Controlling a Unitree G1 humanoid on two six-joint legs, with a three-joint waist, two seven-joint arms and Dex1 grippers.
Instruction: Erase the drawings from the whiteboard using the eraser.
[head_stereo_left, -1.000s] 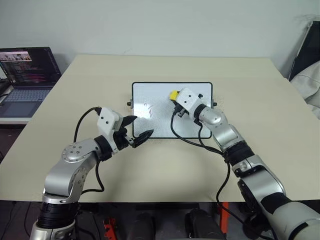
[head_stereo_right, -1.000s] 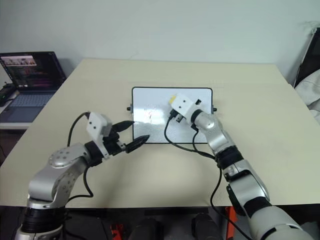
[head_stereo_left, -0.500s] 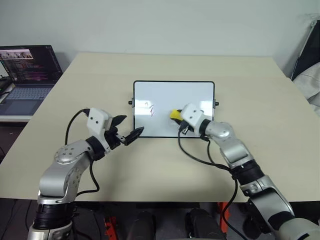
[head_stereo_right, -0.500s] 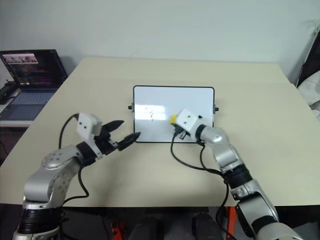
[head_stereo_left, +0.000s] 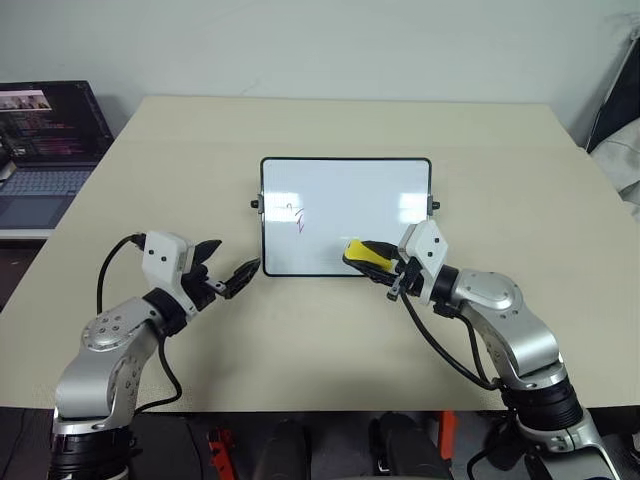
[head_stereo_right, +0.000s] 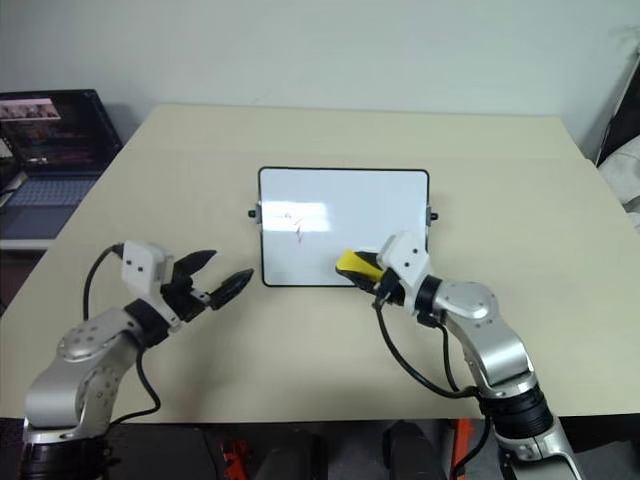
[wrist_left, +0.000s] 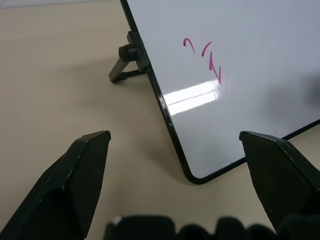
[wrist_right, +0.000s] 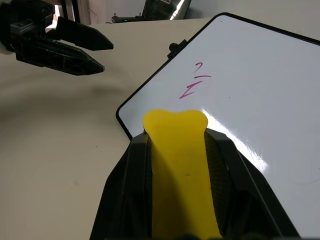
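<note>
The right gripper's (head_stereo_left: 372, 262) fingers pinch the yellow oblong eraser (head_stereo_left: 360, 252) at the near edge of the black-framed glossy whiteboard (head_stereo_left: 345, 213); red-pink marker drawings (head_stereo_left: 296, 215) lie beyond it. The left gripper's (head_stereo_left: 226, 269) fingers are spread beside the board's near left corner over the beige desk (head_stereo_left: 330, 320)

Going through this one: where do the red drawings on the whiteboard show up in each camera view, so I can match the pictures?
Left eye view: the drawings sit left of centre on the whiteboard.
Right eye view: same spot, left of centre.
Left wrist view: upper middle, beyond the open left gripper.
Right wrist view: above the eraser held in the right gripper.
Shared landmark: the whiteboard's black frame.
</note>
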